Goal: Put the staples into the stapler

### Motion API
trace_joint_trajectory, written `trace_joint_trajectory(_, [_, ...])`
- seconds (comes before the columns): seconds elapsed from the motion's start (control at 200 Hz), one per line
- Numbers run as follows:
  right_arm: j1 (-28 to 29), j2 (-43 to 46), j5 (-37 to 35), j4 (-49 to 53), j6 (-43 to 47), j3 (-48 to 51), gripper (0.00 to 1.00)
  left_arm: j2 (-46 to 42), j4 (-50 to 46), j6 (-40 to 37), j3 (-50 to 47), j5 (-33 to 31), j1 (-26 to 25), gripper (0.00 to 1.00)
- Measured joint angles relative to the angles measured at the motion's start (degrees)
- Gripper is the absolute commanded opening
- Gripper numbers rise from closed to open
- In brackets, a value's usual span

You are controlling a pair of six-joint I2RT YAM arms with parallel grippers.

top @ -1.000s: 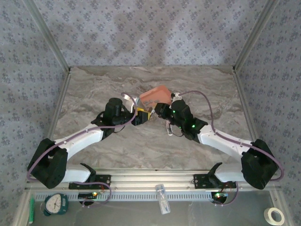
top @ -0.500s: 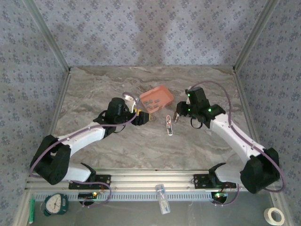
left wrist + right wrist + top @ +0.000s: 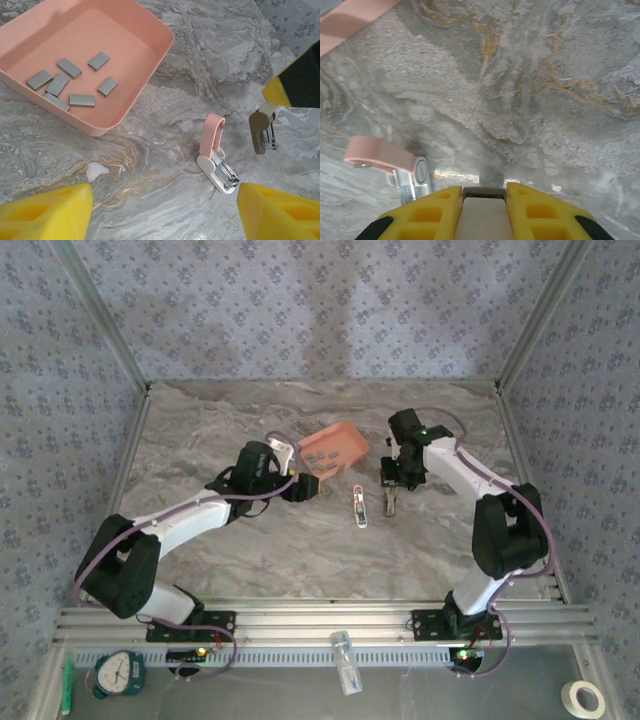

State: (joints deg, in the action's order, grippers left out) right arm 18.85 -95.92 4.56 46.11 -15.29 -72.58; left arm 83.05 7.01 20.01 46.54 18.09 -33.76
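1. The mini pale pink and white stapler (image 3: 214, 162) lies on the grey marble-patterned table (image 3: 165, 95), nearest the arm bases. Its pink arm is swung open from the white base, and the metal channel shows.
2. Just beside it, apart, the right gripper (image 3: 388, 502) is clamped on a second, grey-brown stapler. It hangs a little above the table.
3. Step in hand, as I judge it: set that second stapler down on the table.
   - Lower it to the table beside the pink one.

   - The pink stapler is light and unheld, so a sideways nudge would likely skid it.
4. The left gripper (image 3: 162, 212) hovers spread wide and empty, looking down on the stapler. It could steady the base, though the two sets of fingers may crowd each other.
5. Farther back sits the shallow salmon-pink plastic tray (image 3: 107, 125), holding seven flat dark-grey metal staples (image 3: 60, 82).
6. Patterned walls close the far side.
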Motion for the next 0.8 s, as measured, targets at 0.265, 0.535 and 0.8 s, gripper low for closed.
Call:
trace_joint_trajectory(0.265, [-1.53,-6.54,-1.22,3.85,2.54,-4.79,0.09,6.49,-4.92,3.37,7.04,-3.89,0.35,0.76])
trace_joint_trajectory(0.535, [-1.53,-10.10,-3.34,6.27,2.93,-6.78,0.12,13.29,-10.34,12.15,13.75,-7.85,1.99,0.75])
trace_joint_trajectory(0.8, [-1.64,-11.23,-3.69,6.23,2.93,-6.80,0.26,17.94,-15.10,16.31,18.60,-10.38,2.01,0.74])
